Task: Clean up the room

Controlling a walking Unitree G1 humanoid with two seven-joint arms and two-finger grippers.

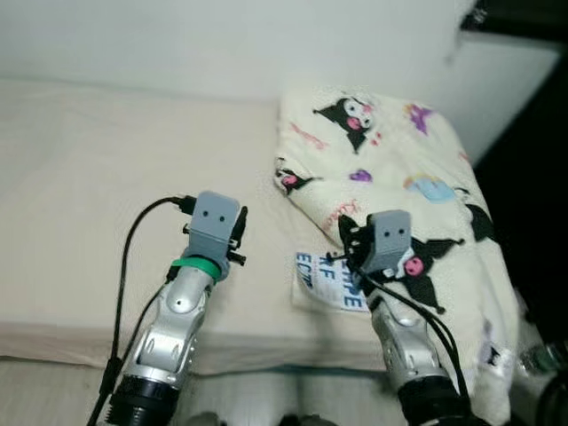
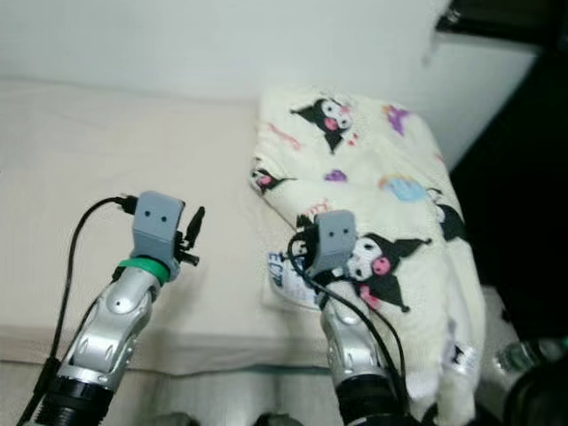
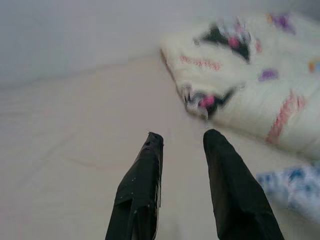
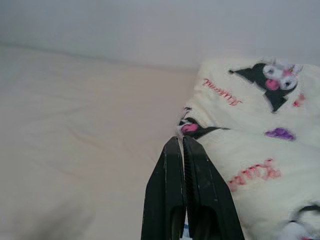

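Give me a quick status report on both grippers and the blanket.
Left gripper open, over bare mattress. Right gripper shut, empty, at edge of cartoon blanket. Blanket bunched, draping off mattress. Blue-printed paper under its edge.

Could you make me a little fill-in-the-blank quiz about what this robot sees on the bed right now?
1. The folded blanket printed with cartoon characters lies on the ____ side of the bed, as the robot faces it.
2. The fingers of the left gripper are ____.
3. The fingers of the right gripper are ____.
4. The white label beside the right arm has ____ letters.

Missing words: right; open; shut; blue
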